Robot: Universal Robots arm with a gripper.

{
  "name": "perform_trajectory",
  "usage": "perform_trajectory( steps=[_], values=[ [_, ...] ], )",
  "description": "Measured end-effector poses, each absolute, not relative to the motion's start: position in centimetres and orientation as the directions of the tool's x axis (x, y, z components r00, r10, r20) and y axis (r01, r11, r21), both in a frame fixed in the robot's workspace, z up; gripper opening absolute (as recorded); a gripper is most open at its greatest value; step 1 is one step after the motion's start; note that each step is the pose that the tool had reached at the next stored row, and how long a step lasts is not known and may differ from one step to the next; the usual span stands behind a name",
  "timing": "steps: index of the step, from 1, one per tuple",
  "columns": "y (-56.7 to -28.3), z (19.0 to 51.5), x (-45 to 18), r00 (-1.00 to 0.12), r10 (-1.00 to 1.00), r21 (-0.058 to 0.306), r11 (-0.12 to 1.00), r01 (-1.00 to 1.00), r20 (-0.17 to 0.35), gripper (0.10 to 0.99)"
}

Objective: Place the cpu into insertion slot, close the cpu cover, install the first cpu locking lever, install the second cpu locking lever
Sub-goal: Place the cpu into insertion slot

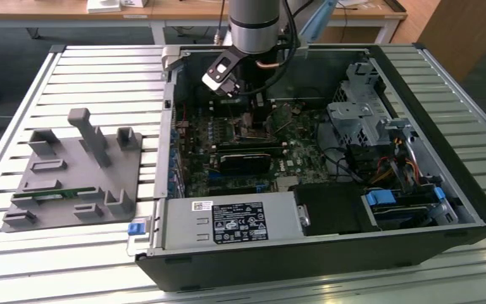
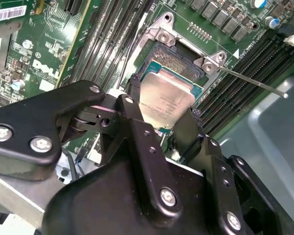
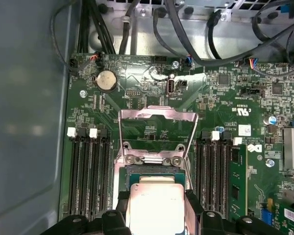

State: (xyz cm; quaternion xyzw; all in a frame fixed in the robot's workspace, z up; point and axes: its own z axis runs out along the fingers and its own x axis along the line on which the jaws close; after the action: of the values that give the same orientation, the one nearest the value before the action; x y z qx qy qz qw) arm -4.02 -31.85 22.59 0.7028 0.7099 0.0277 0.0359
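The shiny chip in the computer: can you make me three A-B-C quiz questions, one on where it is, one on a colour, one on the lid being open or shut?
1. Where is the chip? A. In the gripper, at the socket. B. On the grey tray. C. On the table.
2. What colour is the board around the socket? A. Red. B. Green. C. White.
3. How is the metal cover? A. Shut flat over the chip. B. Lying outside the computer. C. Flipped up open.
1 A: the gripper clasps it over the socket. 2 B: the board is green in both wrist views. 3 C: the frame stands tipped up off the socket.
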Motion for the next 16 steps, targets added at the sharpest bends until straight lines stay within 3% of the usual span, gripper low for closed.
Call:
perform_trajectory(
  steps=[16],
  values=[
    [-31.8,21.1,-4.1,0.004,1.000,0.090,-0.002,0.996,-0.019,0.525]
  ],
)
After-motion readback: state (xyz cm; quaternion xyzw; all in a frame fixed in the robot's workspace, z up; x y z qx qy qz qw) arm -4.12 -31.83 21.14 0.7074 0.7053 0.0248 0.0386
